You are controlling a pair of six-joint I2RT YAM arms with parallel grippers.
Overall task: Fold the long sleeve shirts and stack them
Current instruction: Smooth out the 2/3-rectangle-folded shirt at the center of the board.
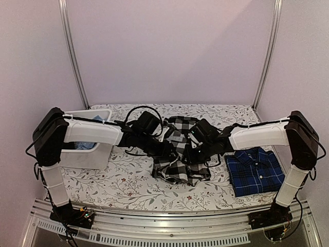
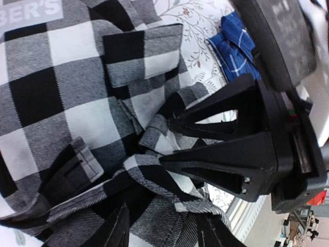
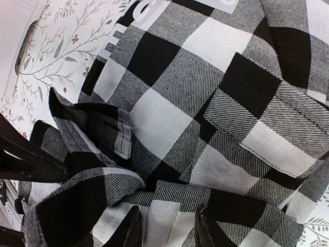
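Note:
The black-and-white check long sleeve shirt (image 1: 177, 167) lies bunched at the table's middle, filling both wrist views (image 2: 61, 92) (image 3: 216, 77). My left gripper (image 1: 172, 153) (image 2: 164, 234) is above it, jaws apart, a fold of check cloth lying between them. My right gripper (image 1: 191, 153) (image 3: 167, 231) faces it from the right, jaws apart astride another fold. In the left wrist view the right gripper (image 2: 165, 140) points its tips at the cloth. The navy plaid long sleeve shirt (image 1: 254, 170) (image 2: 234, 46) lies folded at the right.
A white bin (image 1: 90, 149) holding blue cloth stands at the left, under the left arm. The floral tablecloth (image 1: 128, 180) covers the table. Metal posts stand at both back corners, and a rail runs along the near edge.

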